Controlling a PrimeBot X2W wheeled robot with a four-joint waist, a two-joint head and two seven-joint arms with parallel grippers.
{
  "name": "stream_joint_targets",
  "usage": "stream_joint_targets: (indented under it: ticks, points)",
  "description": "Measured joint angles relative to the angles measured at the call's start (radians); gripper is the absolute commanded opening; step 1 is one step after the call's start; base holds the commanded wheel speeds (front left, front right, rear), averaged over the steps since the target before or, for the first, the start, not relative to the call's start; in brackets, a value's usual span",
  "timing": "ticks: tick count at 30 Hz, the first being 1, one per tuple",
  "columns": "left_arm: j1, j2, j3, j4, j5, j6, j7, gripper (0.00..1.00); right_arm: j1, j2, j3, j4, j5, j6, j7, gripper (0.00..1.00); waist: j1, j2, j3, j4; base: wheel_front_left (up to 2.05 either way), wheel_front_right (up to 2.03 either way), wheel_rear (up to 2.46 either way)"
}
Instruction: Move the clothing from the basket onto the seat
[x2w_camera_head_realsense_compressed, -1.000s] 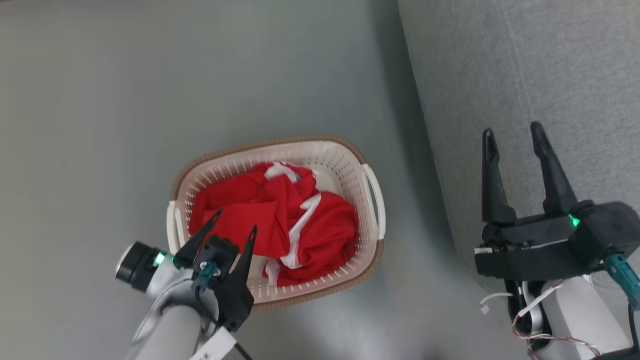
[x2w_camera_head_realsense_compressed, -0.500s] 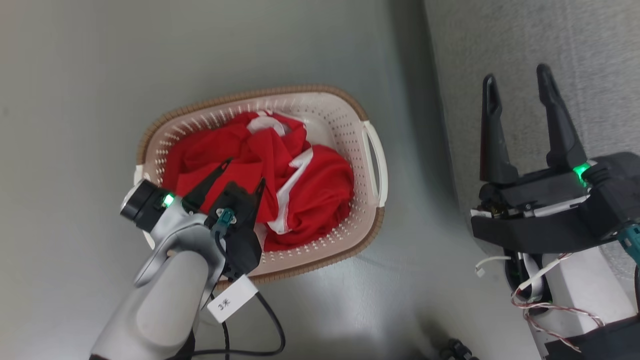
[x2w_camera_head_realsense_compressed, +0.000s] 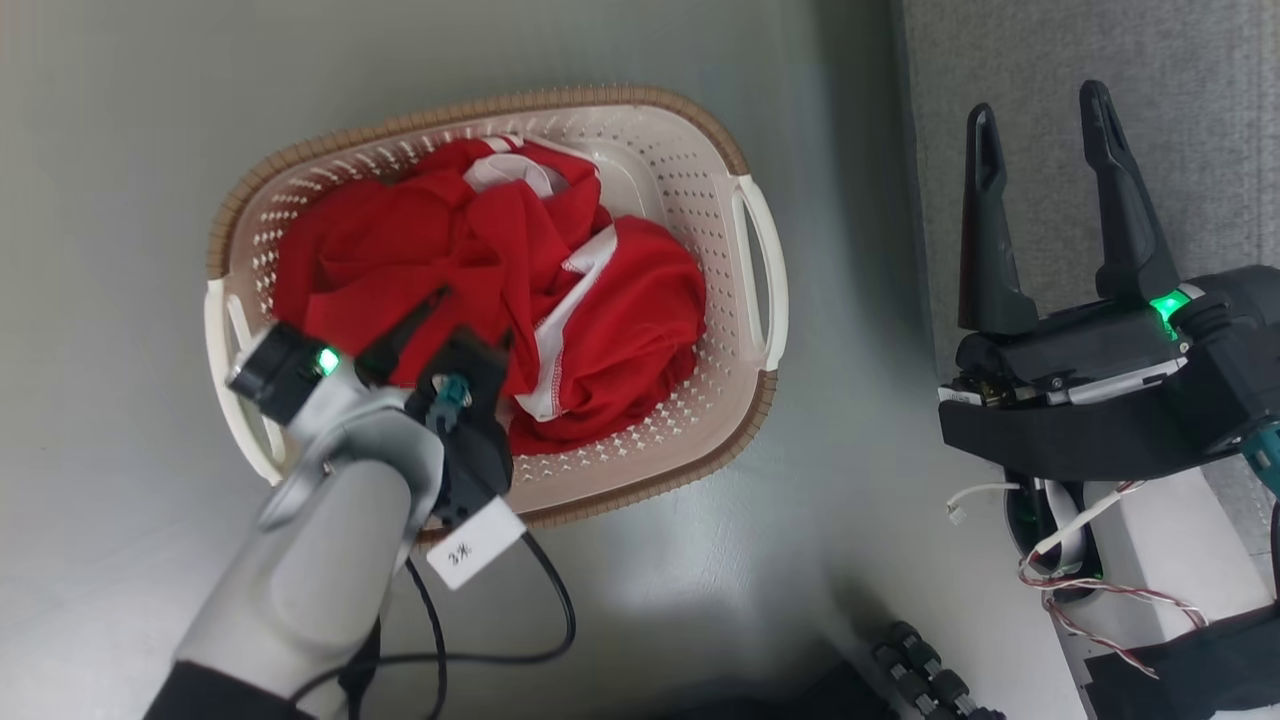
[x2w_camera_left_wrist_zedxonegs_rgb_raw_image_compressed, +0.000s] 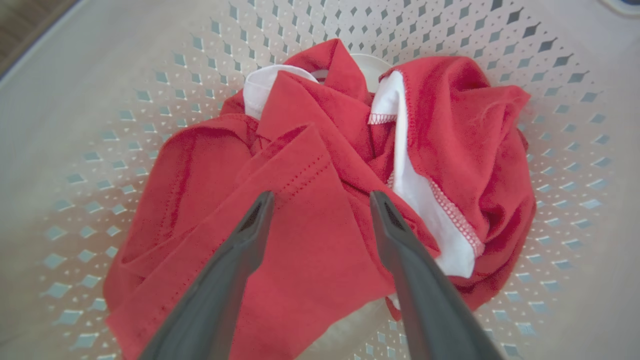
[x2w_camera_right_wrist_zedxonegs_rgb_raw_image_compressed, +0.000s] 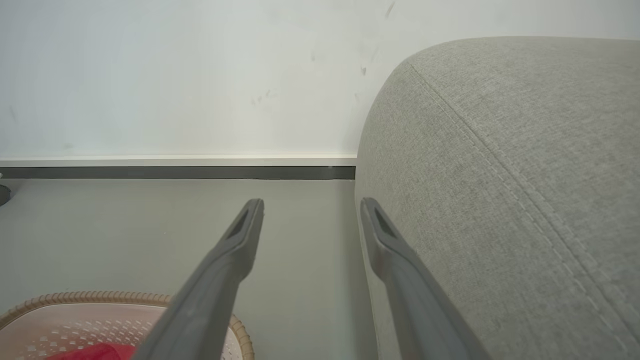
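hovering over the red clothing (x2w_camera_head_realsense_compressed: 620, 300) heaped in the basket (x2w_camera_head_realsense_compressed: 480, 108) on the floor (x2w_camera_head_realsense_compressed: 120, 150), the left gripper (x2w_camera_left_wrist_zedxonegs_rgb_raw_image_compressed: 321, 200) stands spread, pinching nothing; the right gripper (x2w_camera_head_realsense_compressed: 1037, 105), also spread and empty, sits by the sofa (x2w_camera_right_wrist_zedxonegs_rgb_raw_image_compressed: 500, 150).

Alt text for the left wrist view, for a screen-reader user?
The open left gripper points at a crumpled heap of red clothing with white trim, lying in the cream perforated basket. Whether it touches the fabric cannot be told.
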Motion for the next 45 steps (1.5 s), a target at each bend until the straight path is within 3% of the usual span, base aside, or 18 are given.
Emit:
stream_joint_targets:
  ticks: [17, 18, 19, 20, 21, 34, 45]
  points:
    - [-0.096, 0.008, 0.020, 0.108, 0.028, 0.087, 0.001, 1.00, -0.025, 0.020, 0.001, 0.018, -0.007, 0.004, 0.000, 1.00, 0.0000, -0.0002, 0.073, -0.026, 0.00, 0.00, 0.00]
    - [-0.098, 0.007, 0.020, 0.114, 0.028, 0.088, 0.001, 0.96, -0.026, 0.021, 0.001, 0.019, -0.007, 0.005, 0.000, 1.00, -0.0002, -0.0002, 0.073, -0.027, 0.00, 0.00, 0.00]
    - [-0.100, 0.007, 0.020, 0.120, 0.028, 0.091, 0.001, 0.67, -0.027, 0.022, 0.001, 0.020, -0.007, 0.005, 0.000, 1.00, -0.0002, -0.0002, 0.073, -0.027, 0.00, 0.00, 0.00]
    - [-0.101, 0.006, 0.019, 0.126, 0.028, 0.095, 0.001, 0.30, -0.027, 0.023, 0.001, 0.022, -0.007, 0.008, 0.000, 1.00, -0.0002, -0.0002, 0.073, -0.028, 0.00, 0.00, 0.00]
    - [-0.102, 0.006, 0.018, 0.130, 0.028, 0.095, 0.000, 0.00, -0.028, 0.024, 0.001, 0.024, -0.007, 0.009, 0.000, 1.00, -0.0002, -0.0002, 0.073, -0.028, 0.00, 0.00, 0.00]
    - [-0.102, -0.037, 0.009, 0.161, 0.007, 0.093, -0.102, 0.00, -0.036, 0.033, -0.012, 0.097, -0.008, 0.020, 0.000, 1.00, -0.0001, -0.0002, 0.008, -0.017, 0.00, 0.00, 0.00]
    - [-0.064, -0.058, 0.005, 0.153, -0.056, 0.058, -0.170, 0.00, -0.020, 0.032, -0.031, 0.175, -0.007, 0.030, 0.000, 1.00, -0.0002, -0.0002, -0.099, 0.010, 0.00, 0.00, 0.00]
